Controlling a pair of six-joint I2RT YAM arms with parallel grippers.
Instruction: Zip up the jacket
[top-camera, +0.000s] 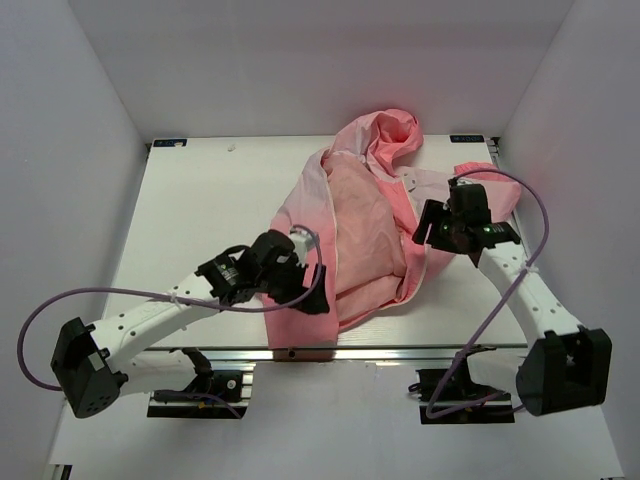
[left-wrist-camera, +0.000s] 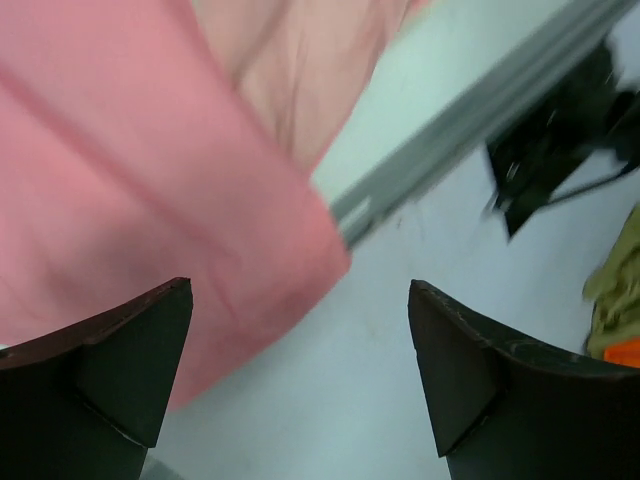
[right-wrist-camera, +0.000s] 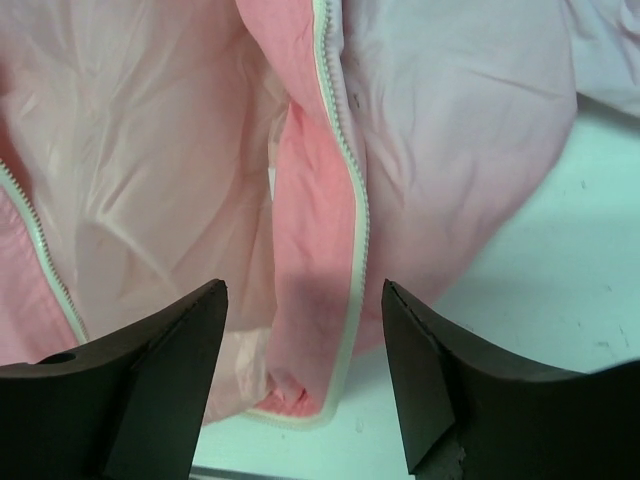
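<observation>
The zipper (right-wrist-camera: 350, 200) of the jacket (top-camera: 360, 215) runs straight away beneath the right gripper (right-wrist-camera: 305, 290), spread and empty; the left gripper (left-wrist-camera: 300, 285), also spread, hangs by the hem (left-wrist-camera: 270, 300).

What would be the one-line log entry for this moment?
jacket: unzipped, front open | left end effector: open, empty | right end effector: open, over zipper

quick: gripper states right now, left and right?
Left gripper: open, holding nothing; the jacket lies under it.
Right gripper: open, holding nothing, over the zipper.
</observation>
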